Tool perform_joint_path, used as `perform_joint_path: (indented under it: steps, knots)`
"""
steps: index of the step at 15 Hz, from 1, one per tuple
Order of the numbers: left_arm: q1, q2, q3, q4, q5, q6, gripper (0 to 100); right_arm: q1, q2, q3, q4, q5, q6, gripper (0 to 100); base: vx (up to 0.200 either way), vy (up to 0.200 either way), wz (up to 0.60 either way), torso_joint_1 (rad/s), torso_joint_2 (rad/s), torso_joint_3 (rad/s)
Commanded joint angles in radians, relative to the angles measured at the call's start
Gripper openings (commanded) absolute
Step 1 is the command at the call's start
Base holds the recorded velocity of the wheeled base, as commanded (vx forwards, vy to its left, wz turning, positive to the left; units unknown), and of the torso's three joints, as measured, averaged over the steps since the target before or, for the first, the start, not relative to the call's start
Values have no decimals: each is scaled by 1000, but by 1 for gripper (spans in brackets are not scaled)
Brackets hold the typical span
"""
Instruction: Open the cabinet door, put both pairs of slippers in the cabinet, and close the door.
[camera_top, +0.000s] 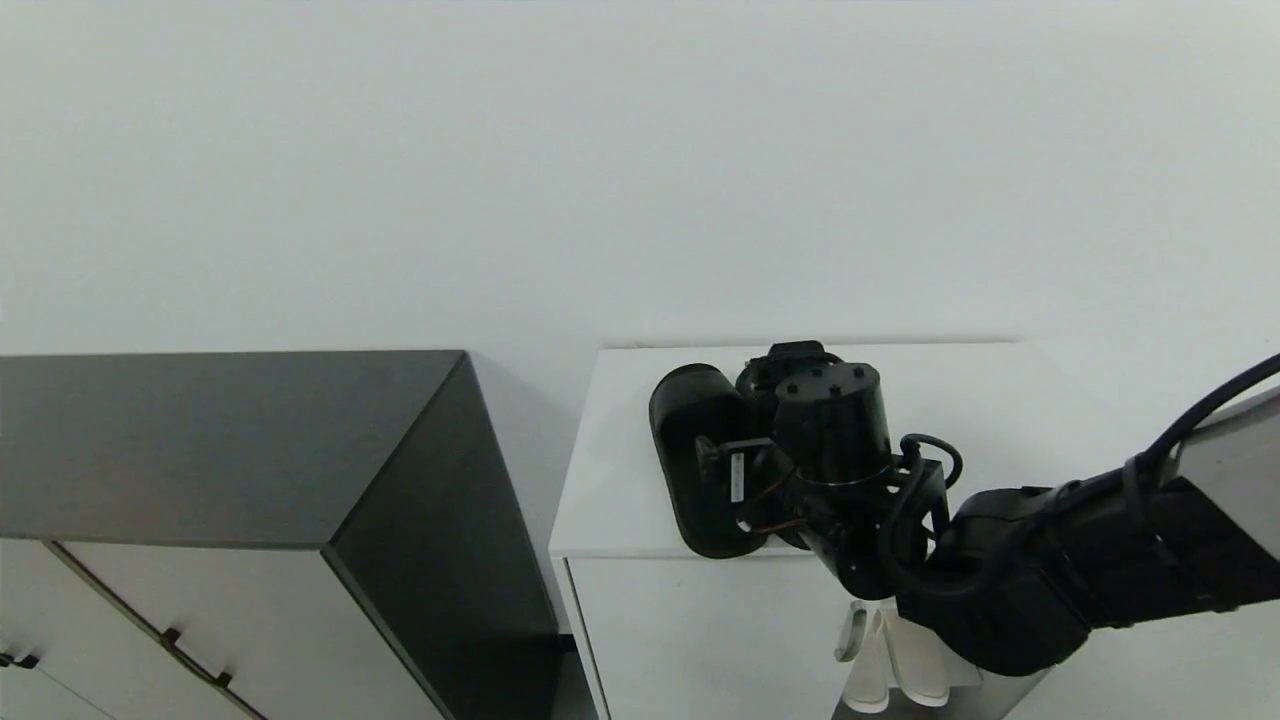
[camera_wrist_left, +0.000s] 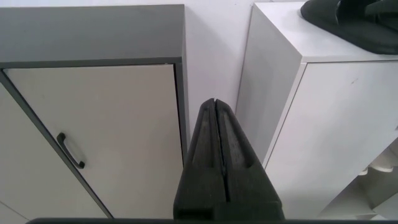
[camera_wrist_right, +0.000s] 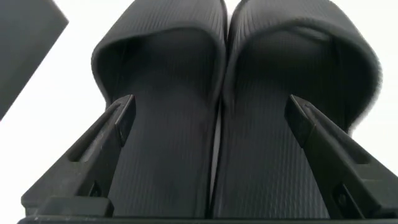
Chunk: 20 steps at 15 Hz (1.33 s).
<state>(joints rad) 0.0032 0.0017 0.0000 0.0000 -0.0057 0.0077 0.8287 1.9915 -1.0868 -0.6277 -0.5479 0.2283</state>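
A pair of black slippers (camera_wrist_right: 217, 74) lies side by side on top of a white cabinet (camera_top: 620, 500); one slipper (camera_top: 695, 460) shows beside my right wrist (camera_top: 830, 420). My right gripper (camera_wrist_right: 211, 121) is open, one finger (camera_wrist_right: 115, 121) at each outer side of the pair. My left gripper (camera_wrist_left: 215, 106) is shut with nothing in it, low in front of the gap between the two cabinets. The grey-topped cabinet (camera_top: 220, 440) stands to the left, its pale door (camera_wrist_left: 112, 143) shut, with a black handle (camera_wrist_left: 69, 151).
Pale slipper-like objects (camera_top: 890, 670) sit low in an open part of the white cabinet, under my right arm, also visible as white shapes (camera_wrist_left: 379, 180). A plain white wall (camera_top: 640, 170) stands behind both cabinets. A narrow gap (camera_top: 560, 640) separates the cabinets.
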Motion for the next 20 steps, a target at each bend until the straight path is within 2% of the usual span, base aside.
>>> perform_joint_path:
  steps: [1,11,12,20]
  knots:
    - [0,0,0,0,0,0,0,-25,47,-24,-27,11,-26,100,0,0,0,0,0,0]
    - [0,0,0,0,0,0,0,-53,142,-134,-56,9,-106,100,0,0,0,0,0,0]
    - [0,0,0,0,0,0,0,-53,147,-140,-56,8,-106,0,0,0,0,0,0,0]
    - [0,0,0,0,0,0,0,-51,104,-153,-56,2,-127,0,0,0,0,0,0,0]
